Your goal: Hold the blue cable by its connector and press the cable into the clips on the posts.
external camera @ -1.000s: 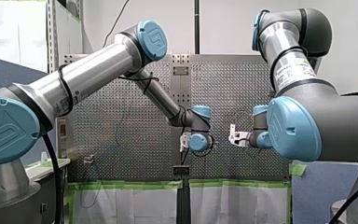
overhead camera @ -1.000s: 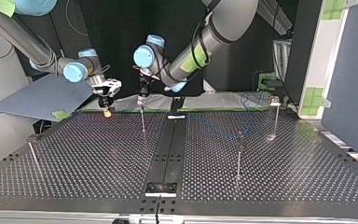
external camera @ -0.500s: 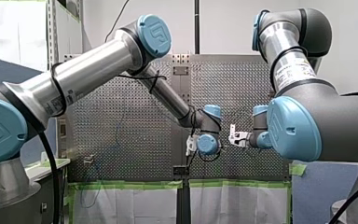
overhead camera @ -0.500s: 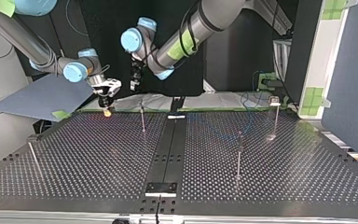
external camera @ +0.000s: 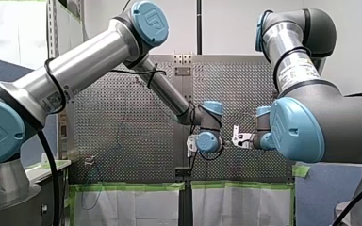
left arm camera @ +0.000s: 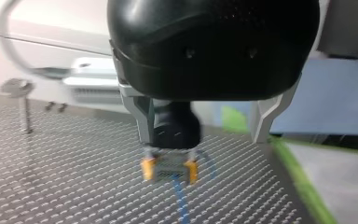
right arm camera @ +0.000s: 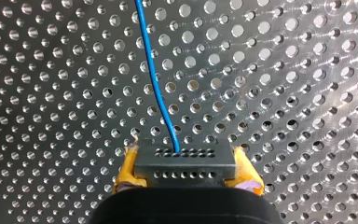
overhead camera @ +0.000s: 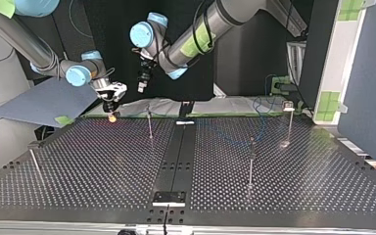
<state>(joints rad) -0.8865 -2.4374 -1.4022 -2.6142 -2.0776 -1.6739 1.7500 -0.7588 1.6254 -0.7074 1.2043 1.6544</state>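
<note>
the blue cable [right arm camera: 154, 79] is a thin, limp wire: light, easy to bend, and in our judgement unable to push anything by itself, so pressing it into a clip will need a grip close beside that clip. the sound place to hold it is where our right gripper [right arm camera: 186, 173] has it, on the black connector [right arm camera: 185, 161], a small hard block with flat sides. the yellow pads [right arm camera: 127, 171] sit narrow against its two ends, and the wire leaves from the face turned away from the gripper, out over the holes. pulling on the wire itself would strain that joint, we think. our left gripper [left arm camera: 201, 135] hangs in the air with its metal fingers [left arm camera: 142, 116] spread wide and nothing between them, looking down on the right gripper and the connector. the perforated table [overhead camera: 103, 166] is bare metal, hard and likely slick, so slack wire should slide rather than catch. in the top view the connector is held low at the table's far edge, at the left. a thin post [overhead camera: 150, 125] stands near it, a second post [overhead camera: 250, 164] and a third post [overhead camera: 289, 125] are well apart at the right, and a fourth post [overhead camera: 33, 164] is near the left edge, with open room between them.
</note>
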